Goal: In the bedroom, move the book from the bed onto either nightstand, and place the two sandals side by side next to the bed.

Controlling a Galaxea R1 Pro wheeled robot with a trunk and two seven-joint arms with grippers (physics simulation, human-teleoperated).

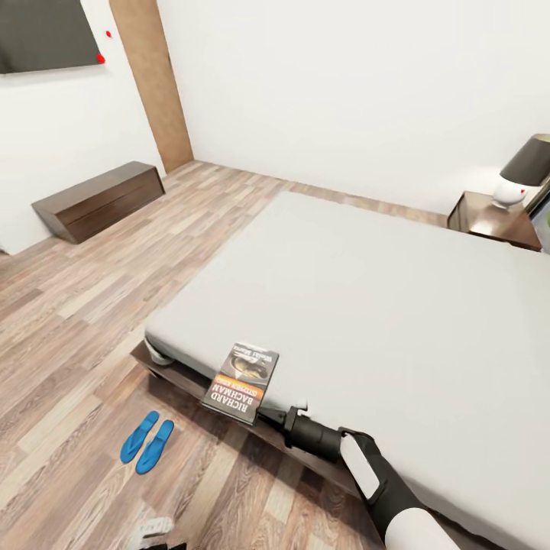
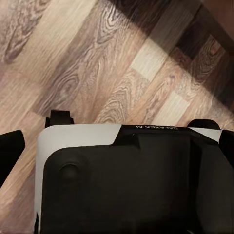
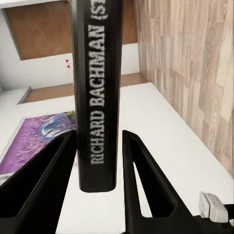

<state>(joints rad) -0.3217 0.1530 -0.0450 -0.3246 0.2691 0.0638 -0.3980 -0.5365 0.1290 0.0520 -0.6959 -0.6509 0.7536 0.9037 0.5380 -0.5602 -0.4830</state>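
The book (image 1: pixel 243 382) juts out over the near edge of the bed (image 1: pixel 367 305), its "RICHARD BACHMAN" cover facing up. My right gripper (image 1: pixel 262 414) reaches in from the lower right and is shut on the book's edge. In the right wrist view the book's spine (image 3: pixel 97 97) stands between the two dark fingers of the right gripper (image 3: pixel 100 146), with the white wall behind. The two blue sandals (image 1: pixel 147 441) lie side by side on the floor near the bed's corner. A nightstand (image 1: pixel 493 218) stands past the bed's far right side. My left gripper (image 2: pixel 117 141) hangs low over the floor, fingers wide apart.
A lamp (image 1: pixel 527 172) with a dark shade stands on the nightstand. A long low dark cabinet (image 1: pixel 99 200) sits against the left wall under a black wall screen (image 1: pixel 46 30). A brown door (image 1: pixel 153 76) is in the far corner. Wood-plank floor (image 1: pixel 76 328) stretches left of the bed.
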